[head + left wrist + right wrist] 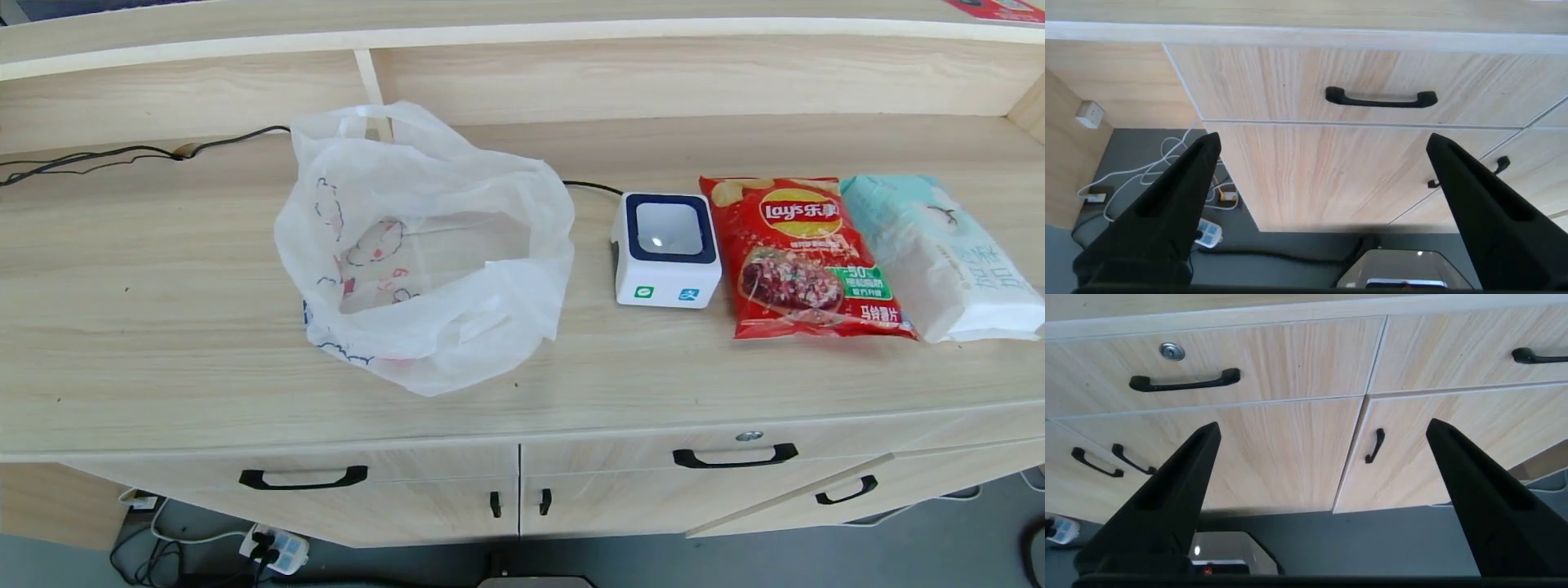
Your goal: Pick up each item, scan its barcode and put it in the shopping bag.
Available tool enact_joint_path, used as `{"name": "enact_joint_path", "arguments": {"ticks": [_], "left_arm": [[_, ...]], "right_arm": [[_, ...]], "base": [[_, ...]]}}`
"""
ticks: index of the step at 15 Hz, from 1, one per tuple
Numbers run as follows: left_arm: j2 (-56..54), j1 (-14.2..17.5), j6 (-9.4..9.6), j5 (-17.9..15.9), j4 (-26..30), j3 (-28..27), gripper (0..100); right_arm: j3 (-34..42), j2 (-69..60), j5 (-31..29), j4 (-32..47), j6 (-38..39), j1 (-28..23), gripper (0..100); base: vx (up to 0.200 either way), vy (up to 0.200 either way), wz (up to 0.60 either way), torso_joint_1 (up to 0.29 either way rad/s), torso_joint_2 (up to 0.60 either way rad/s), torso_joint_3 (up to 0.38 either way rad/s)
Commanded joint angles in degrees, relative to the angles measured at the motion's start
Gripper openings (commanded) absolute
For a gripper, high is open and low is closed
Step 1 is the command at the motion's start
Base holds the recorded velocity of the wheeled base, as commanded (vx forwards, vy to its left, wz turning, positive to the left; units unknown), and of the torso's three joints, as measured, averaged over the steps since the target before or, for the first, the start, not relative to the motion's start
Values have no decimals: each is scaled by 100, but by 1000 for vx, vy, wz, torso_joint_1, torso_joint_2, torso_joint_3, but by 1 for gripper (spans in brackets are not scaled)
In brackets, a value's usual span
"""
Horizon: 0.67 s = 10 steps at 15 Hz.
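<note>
On the wooden counter (163,327) a translucent white shopping bag (424,245) stands open at the middle left. A white barcode scanner (665,249) with a dark window sits to its right. Beside the scanner lies a red bag of chips (804,257), then a white and teal soft packet (947,257) at the far right. My left gripper (1323,147) is open below the counter, facing a drawer front. My right gripper (1323,433) is also open, low in front of the cabinet doors. Nothing is held in either.
A raised shelf wall (653,77) runs along the back of the counter. Black cables (122,155) trail across the back left. Drawers with black handles (302,478) lie under the counter edge. A power strip (277,547) and cords rest on the floor.
</note>
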Motion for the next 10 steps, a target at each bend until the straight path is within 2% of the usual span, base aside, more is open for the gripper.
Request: {"name": "enact_joint_path", "arguments": {"ticks": [1,7,9,10], "left_arm": [[9,-4,11,1,-1,0,100],[9,-4,11,1,-1,0,100],[9,-4,11,1,-1,0,100],[9,-4,11,1,-1,0,100]], "right_arm": [[0,9,-1,-7,13,-1,100],[0,9,7,-15,-84,8,100],[-220,35,333,-200,-312,8,100],[-721,211,763,-138,-497,-1,100]], "base": [[0,0,0,0,0,0],[0,0,0,0,0,0],[0,0,0,0,0,0],[0,0,0,0,0,0]]}}
